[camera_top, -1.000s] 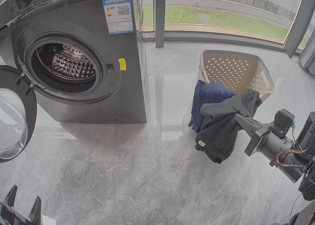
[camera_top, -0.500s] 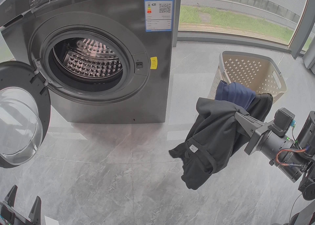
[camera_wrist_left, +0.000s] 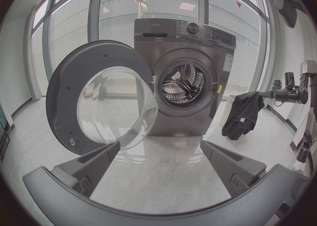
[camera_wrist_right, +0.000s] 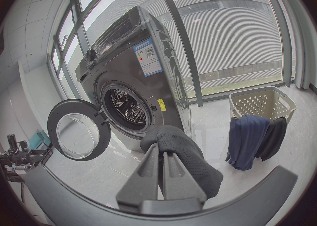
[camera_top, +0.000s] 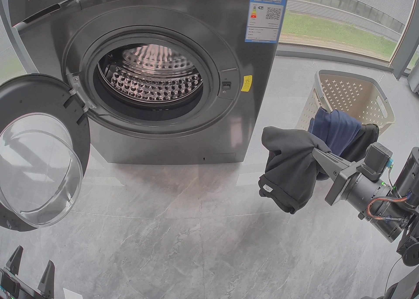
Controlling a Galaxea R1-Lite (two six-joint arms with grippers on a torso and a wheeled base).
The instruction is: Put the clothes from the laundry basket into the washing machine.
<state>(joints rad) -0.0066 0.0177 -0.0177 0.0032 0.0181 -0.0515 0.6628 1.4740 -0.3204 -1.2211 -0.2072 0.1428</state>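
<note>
**Holding a dark grey cloth beside the washing machine**

In the head view, the right gripper [camera_top: 315, 152] is pinching the dark grey cloth [camera_top: 290, 169] with its fingers squeezed together. The cloth is hanging in the air, near the front corner of the washing machine [camera_top: 174, 20] on the side away from its door [camera_top: 39, 151]. The door is standing wide open, and the shiny drum [camera_top: 152, 77] is showing inside. The laundry basket [camera_top: 349, 78] is sitting on the floor [camera_top: 196, 225] beside the washing machine. A blue cloth [camera_top: 336, 127] and a black cloth [camera_top: 366, 138] are hanging over its rim. The left gripper [camera_top: 32, 265] is sitting low in front of the washing machine's door, with its fingers apart.

In the left wrist view, the left gripper [camera_wrist_left: 159, 144] is facing the washing machine [camera_wrist_left: 185, 38]. Its fingers are spreading wide and holding nothing. The dark grey cloth [camera_wrist_left: 242, 114] is hanging from the right gripper [camera_wrist_left: 261, 94], just beside the washing machine.

In the right wrist view, the right gripper [camera_wrist_right: 160, 150] is pressing tight on a fold of the dark grey cloth [camera_wrist_right: 185, 157], which is drooping over its fingers. The washing machine [camera_wrist_right: 132, 61] is standing past it with its door [camera_wrist_right: 79, 131] open. The laundry basket [camera_wrist_right: 264, 98] is sitting beside the washing machine, with the blue cloth [camera_wrist_right: 246, 141] and the black cloth [camera_wrist_right: 272, 137] hanging down its wall.
</note>
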